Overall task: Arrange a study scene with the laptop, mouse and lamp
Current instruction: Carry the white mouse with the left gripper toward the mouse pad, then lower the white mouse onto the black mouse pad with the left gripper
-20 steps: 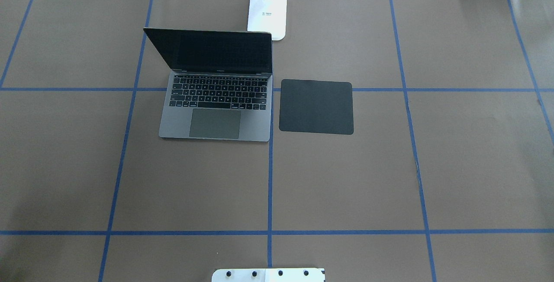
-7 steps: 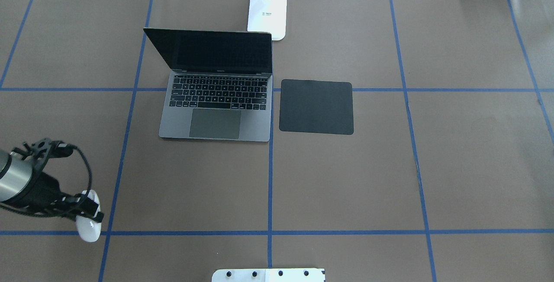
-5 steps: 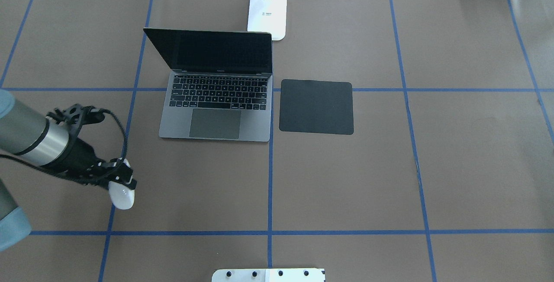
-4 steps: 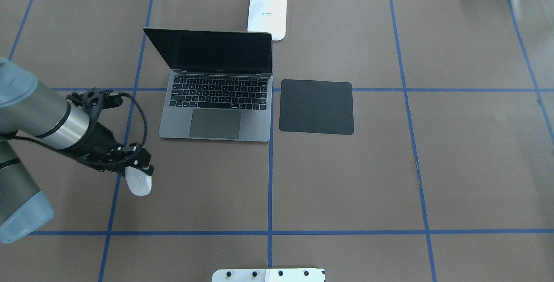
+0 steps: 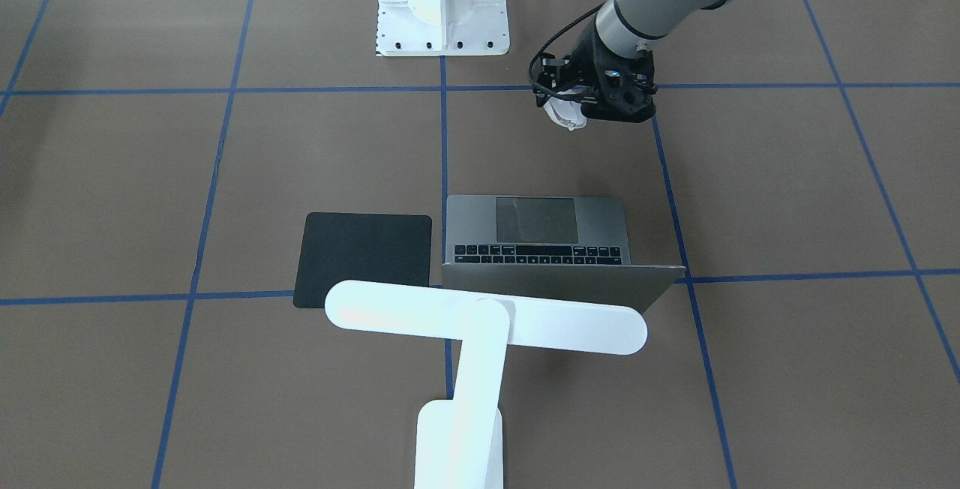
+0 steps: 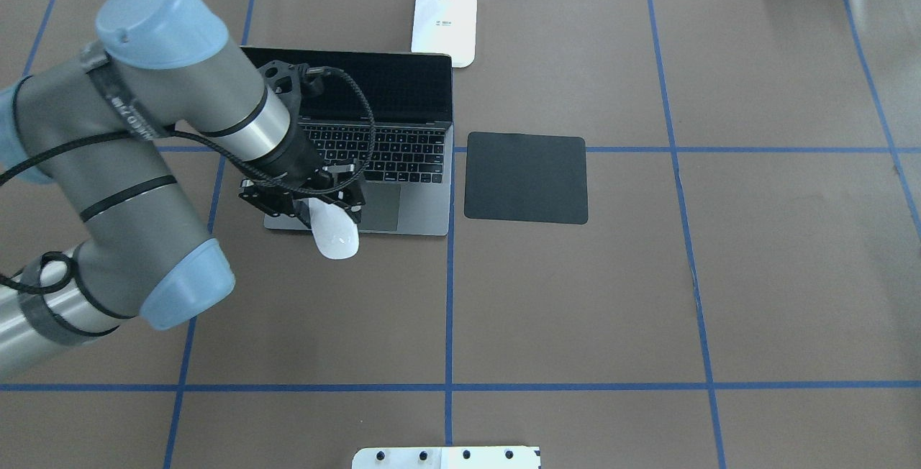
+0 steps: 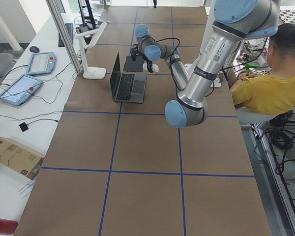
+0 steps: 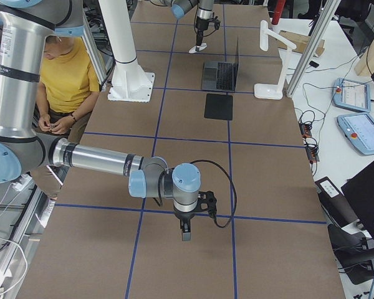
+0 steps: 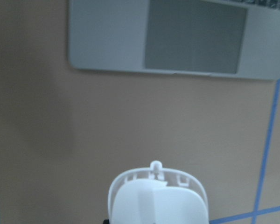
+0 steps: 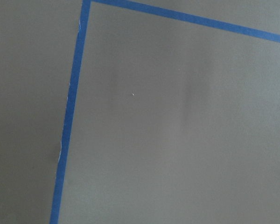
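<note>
left tool: clamped on mouse, which juts past its tips | near laptop front edge | right tool: empty, open or closed not discernible

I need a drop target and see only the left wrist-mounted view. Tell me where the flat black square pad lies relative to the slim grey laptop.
Observer: The flat black square pad lies on the table just to the robot's right of the slim grey laptop, narrowly apart.
Operator: Report the lid.
Observer: The lid is open, dark screen facing the robot.
Operator: Now the lamp.
Observer: The white T-shaped desk lamp stands beyond the lid, farther from the robot.
</note>
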{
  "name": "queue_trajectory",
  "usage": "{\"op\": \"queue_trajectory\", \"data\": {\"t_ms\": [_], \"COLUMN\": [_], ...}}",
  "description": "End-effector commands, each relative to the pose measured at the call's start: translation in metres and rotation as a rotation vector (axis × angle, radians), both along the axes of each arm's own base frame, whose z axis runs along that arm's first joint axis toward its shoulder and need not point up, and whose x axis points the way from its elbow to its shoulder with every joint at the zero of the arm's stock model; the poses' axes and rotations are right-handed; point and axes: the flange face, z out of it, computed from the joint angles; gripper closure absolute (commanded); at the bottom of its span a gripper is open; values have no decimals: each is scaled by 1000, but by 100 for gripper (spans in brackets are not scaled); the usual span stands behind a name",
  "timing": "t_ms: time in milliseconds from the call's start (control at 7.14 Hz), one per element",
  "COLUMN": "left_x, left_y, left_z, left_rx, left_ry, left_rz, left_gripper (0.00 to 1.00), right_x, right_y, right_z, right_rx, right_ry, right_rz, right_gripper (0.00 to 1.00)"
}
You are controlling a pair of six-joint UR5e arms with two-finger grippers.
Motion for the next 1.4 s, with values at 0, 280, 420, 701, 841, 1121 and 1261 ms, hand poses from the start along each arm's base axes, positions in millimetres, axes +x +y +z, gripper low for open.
{"op": "queue_trajectory", "data": {"t_ms": [0, 280, 420, 701, 841, 1121, 1261], "left_x": [54, 109, 134, 177, 204, 235, 242], "left_y": [-48, -94, -114, -125, -122, -129, -128], "left_z": [-39, -80, -83, -91, -92, -73, -72], "left_rx": [-9, -26, -34, -19, 26, 39, 39], "left_ry": [-48, -91, -90, -91, -134, -157, -165], "left_rz": [-23, -34, -41, -45, -76, -73, -62], "left_gripper": [69, 69, 69, 69, 68, 68, 68], "right_x": [0, 0, 0, 0, 0, 0, 0], "right_y": [0, -1, -1, -1, -2, -2, -2], "right_z": [1, 0, 0, 0, 1, 2, 3], "right_rx": [-2, -1, -1, -1, -2, -5, -6], "right_ry": [-1, -1, -1, 0, -1, 1, 1], "right_rz": [0, 1, 1, 1, 1, 0, 0], "right_gripper": [0, 0, 0, 0, 0, 0, 0]}}
